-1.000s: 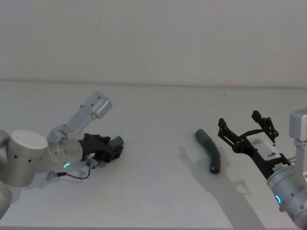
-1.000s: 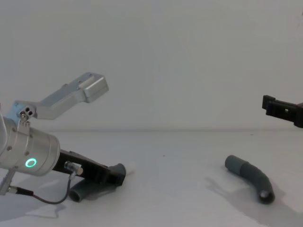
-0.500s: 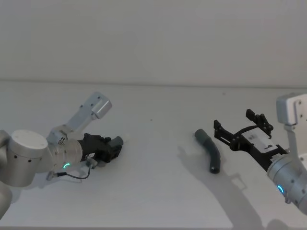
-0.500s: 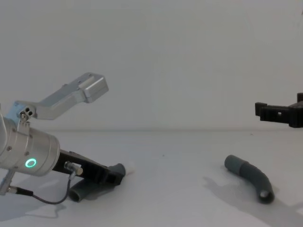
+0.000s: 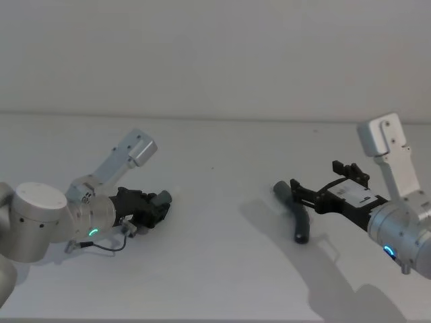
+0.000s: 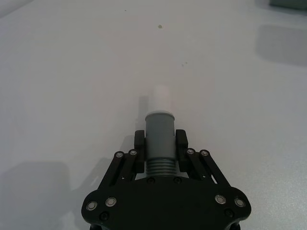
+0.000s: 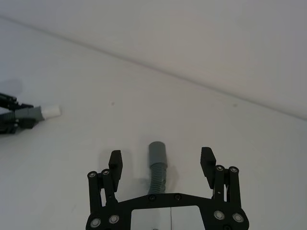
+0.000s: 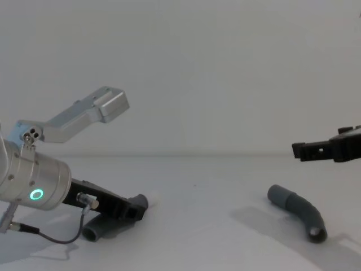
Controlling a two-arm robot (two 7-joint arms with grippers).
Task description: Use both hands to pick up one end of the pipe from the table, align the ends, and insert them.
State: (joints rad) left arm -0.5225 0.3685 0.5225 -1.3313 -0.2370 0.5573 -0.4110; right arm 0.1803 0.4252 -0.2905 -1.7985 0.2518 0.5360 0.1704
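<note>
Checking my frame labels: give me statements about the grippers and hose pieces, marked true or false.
1. The left gripper is shut on the hose piece with the white spigot tip. True.
2. The right gripper grips the socket hose piece. False: it is open, above that piece, which lies on the table.
3. The two hose pieces are joined. False: they are apart, one at each gripper.
4. The white spigot tip sticks out past the left gripper's fingers. True.

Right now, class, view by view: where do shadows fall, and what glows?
Head view: the open right claw and its arm throw a broad soft shadow on the table toward the robot. Chest view: a green ring light glows on the left wrist. Left wrist view: the left claw, shut on the spigot piece, shadows the table beside it.
</note>
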